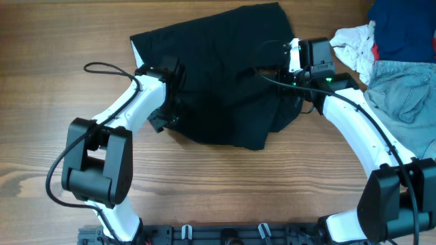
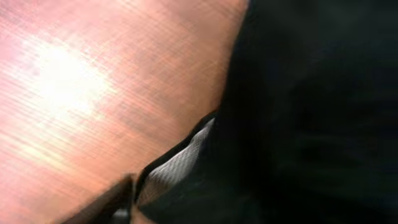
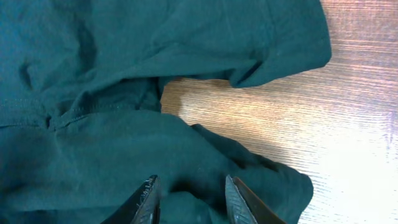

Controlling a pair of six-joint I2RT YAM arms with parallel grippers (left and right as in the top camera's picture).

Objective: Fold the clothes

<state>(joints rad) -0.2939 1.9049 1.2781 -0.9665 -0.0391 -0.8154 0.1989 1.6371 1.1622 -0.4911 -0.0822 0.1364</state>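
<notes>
Clothes (image 1: 225, 75) lay spread, black, mid-table (image 1: 225, 190). At their left edge sat the left gripper (image 1: 174, 102), its grip impossible to tell. The right gripper (image 3: 189, 200) stood parted above rumpled folds, clasping nothing. Beyond, a navy garment (image 1: 409, 27).

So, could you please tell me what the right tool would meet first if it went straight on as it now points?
The black garment: its fabric bunches well below the parted fingers of the right tool, so it would likely press into cloth first.
</notes>
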